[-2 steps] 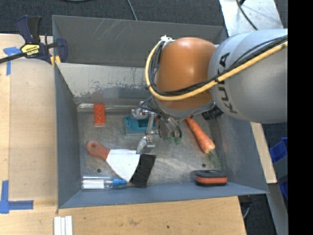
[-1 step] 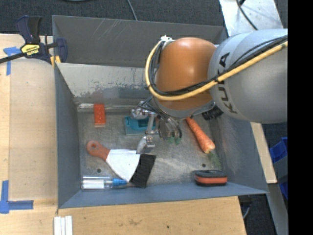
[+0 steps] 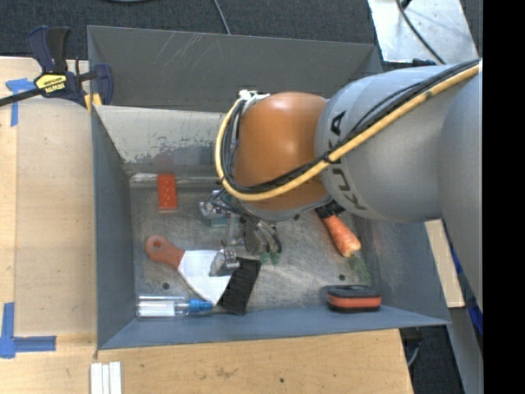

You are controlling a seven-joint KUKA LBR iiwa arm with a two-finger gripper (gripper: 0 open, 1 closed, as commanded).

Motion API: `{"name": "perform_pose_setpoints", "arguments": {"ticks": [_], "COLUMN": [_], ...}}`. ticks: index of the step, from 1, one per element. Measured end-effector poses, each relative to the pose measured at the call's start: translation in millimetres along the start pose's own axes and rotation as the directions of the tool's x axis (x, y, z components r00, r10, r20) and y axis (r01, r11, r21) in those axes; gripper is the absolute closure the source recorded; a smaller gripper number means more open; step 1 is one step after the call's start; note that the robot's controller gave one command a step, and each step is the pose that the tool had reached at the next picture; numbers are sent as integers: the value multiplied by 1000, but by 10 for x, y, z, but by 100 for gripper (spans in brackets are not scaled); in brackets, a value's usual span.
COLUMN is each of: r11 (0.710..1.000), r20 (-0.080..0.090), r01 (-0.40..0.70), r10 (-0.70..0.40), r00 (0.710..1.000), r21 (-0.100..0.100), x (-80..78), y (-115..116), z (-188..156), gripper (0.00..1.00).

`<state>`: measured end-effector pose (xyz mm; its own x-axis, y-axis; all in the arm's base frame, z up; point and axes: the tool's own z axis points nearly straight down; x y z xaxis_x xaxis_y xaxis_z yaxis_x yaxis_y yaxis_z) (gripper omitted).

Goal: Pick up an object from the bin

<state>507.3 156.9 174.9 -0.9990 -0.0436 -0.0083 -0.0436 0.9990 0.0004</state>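
Hanging low over the bin [image 3: 111, 220] floor, the pincer [image 3: 246, 249] sits under the orange cover [image 3: 275, 150]; can't tell if it's spread or pressed together. Nearest thing: a black brush [image 3: 240, 287] just below it in view, w/ a white spatula [image 3: 197, 271] right beside that, to view's left. A carrot [image 3: 340, 233] lies to the pincer's right, a red block [image 3: 167, 192] to its upper left, well apart.

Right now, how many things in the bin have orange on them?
4: orange block back left, orange carrot-shaped piece right, orange-handled white spatula front left, black-and-orange oval front right. Arm may hide more.
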Motion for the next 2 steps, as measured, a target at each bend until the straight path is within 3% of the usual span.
{"name": "perform_pose_setpoints", "arguments": {"ticks": [1, 2], "r11": [1000, 999], "r20": [-5, -4], "r01": [0, -42], "r10": [0, 42], "r00": [1000, 999], "r21": [-1, -1], "x": [216, 139], "y": [223, 453], "z": [535, 962], "gripper": [0, 0]}}
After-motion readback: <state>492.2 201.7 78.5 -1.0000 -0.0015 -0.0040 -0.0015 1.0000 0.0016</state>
